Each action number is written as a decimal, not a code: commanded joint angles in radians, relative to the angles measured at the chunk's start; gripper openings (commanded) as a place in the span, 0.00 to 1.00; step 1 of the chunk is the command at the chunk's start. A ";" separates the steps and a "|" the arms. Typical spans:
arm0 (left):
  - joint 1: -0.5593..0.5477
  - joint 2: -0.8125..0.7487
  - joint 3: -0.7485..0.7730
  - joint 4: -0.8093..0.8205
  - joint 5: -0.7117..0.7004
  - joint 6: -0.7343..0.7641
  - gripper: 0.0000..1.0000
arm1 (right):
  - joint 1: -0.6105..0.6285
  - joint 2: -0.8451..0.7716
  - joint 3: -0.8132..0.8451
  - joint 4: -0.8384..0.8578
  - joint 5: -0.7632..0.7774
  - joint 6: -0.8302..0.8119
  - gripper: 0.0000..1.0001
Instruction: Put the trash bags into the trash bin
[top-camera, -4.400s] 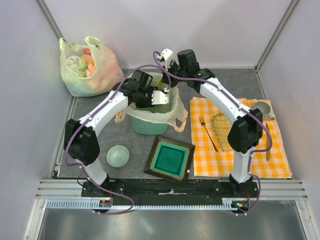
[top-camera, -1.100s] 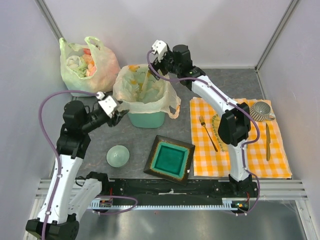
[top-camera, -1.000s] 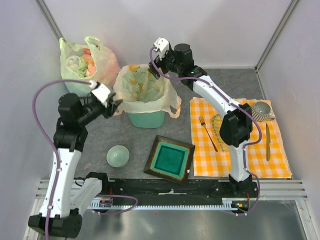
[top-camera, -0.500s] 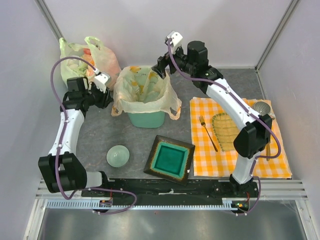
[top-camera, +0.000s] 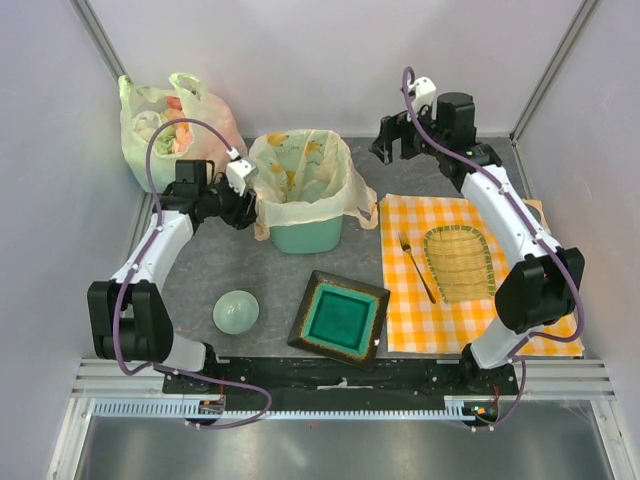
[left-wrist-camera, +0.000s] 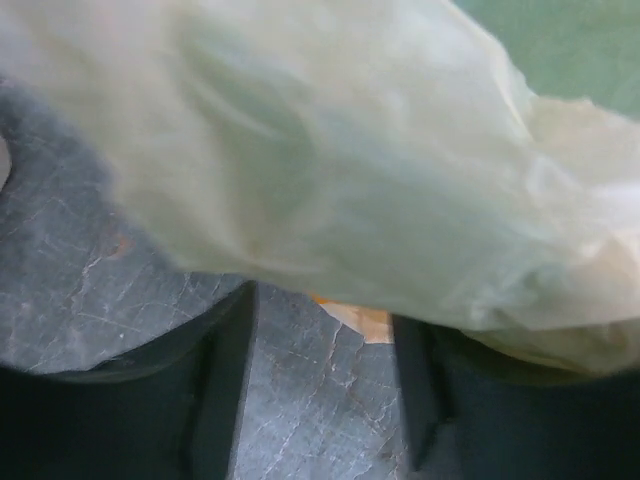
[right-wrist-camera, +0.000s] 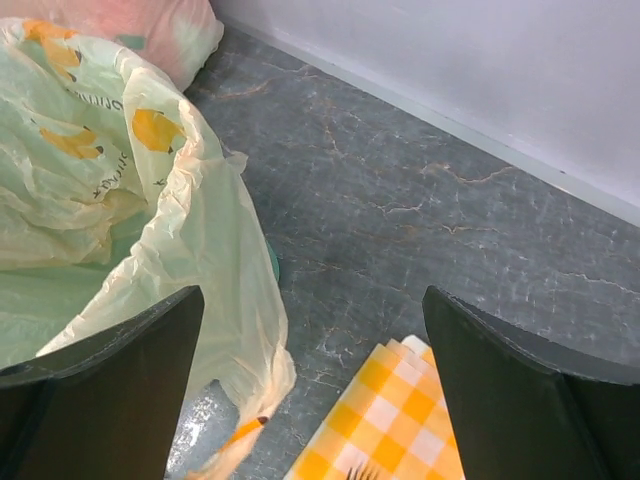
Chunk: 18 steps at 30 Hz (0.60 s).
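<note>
The trash bag (top-camera: 300, 172), thin peach-cream film with yellow-orange prints, lines the mint-green trash bin (top-camera: 305, 238) and folds out over its rim. My left gripper (top-camera: 252, 205) sits low against the bin's left side, open. In the left wrist view the bag (left-wrist-camera: 330, 150) hangs over the tips of my dark fingers (left-wrist-camera: 225, 380), and grey table and a small peach piece of the bag's edge show in the left gripper's (left-wrist-camera: 320, 310) gap. My right gripper (top-camera: 385, 140) hovers behind and to the right of the bin, wide open and empty. Its wrist view shows that gripper (right-wrist-camera: 312, 295) apart from the bag's edge (right-wrist-camera: 215, 260).
A stuffed yellow-green bag (top-camera: 170, 125) stands in the back left corner. A pale green bowl (top-camera: 236, 311) and a square teal dish (top-camera: 340, 320) lie in front of the bin. A yellow checked cloth (top-camera: 500, 300) on the right carries a fork (top-camera: 415, 265) and a woven plate (top-camera: 458, 262).
My left gripper has swung out to the bin's left side and opened wider. My right gripper has pulled back to the right, away from the bin's rear rim. The bag sits about as high over the rim as before.
</note>
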 joint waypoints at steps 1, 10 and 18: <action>0.036 -0.047 0.132 -0.075 -0.027 -0.118 0.72 | -0.052 -0.082 0.021 0.004 -0.051 0.055 0.98; 0.173 -0.015 0.526 -0.628 -0.144 -0.308 0.95 | -0.164 -0.268 -0.162 -0.007 -0.034 0.083 0.98; 0.155 -0.168 0.378 -0.676 -0.248 -0.315 0.96 | -0.138 -0.427 -0.449 -0.060 0.003 0.077 0.98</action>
